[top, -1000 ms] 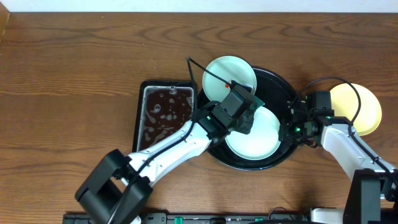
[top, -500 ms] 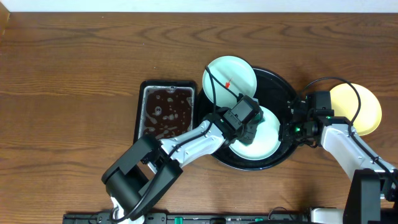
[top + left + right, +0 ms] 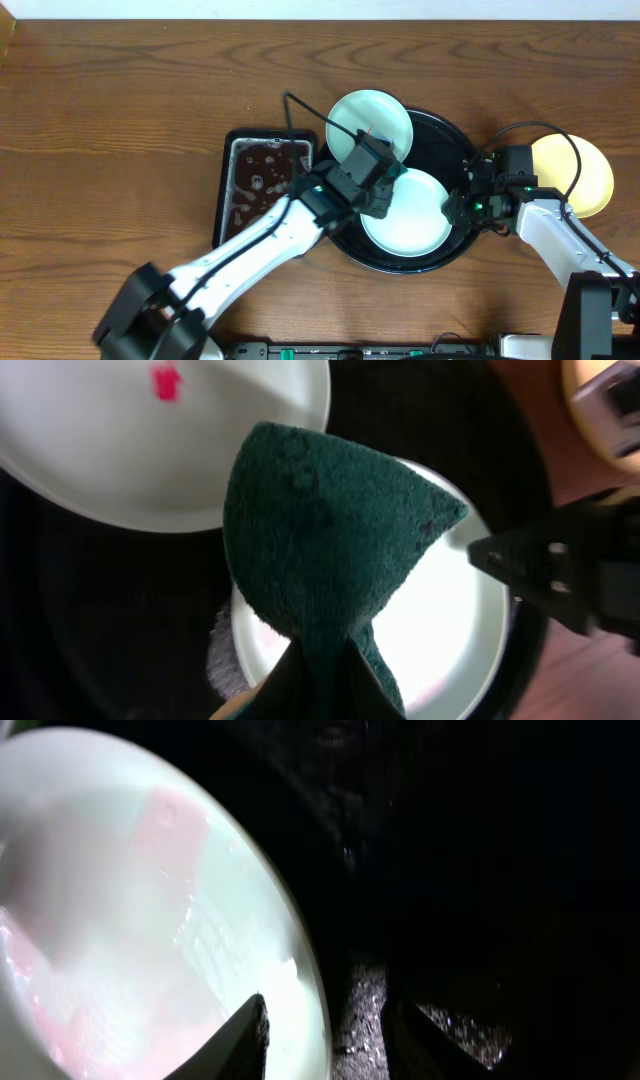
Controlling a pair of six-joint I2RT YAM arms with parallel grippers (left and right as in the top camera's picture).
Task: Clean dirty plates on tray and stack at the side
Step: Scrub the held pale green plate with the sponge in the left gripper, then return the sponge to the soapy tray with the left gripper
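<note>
The black tray (image 3: 440, 135) holds one pale blue plate (image 3: 415, 230). A second pale blue plate (image 3: 365, 115) with a red smudge lies over the tray's far-left rim. The pale yellow plate (image 3: 585, 170) lies on the table to the right. My left gripper (image 3: 383, 188) is shut on a dark green sponge (image 3: 320, 530), which hangs over the near plate's (image 3: 450, 630) left part. My right gripper (image 3: 457, 210) is at that plate's right rim (image 3: 310, 990). Its jaws straddle the rim: one finger (image 3: 250, 1040) is over the plate and the other (image 3: 430, 1040) is outside it, with a gap showing.
A rectangular metal pan of brown liquid (image 3: 268, 180) stands just left of the tray, under my left arm. Black cables loop above both wrists. Bare wooden table (image 3: 120, 120) lies to the left and at the back.
My left gripper with the sponge swept right over the near plate, then back up and to the left. The right gripper and the plates stayed put.
</note>
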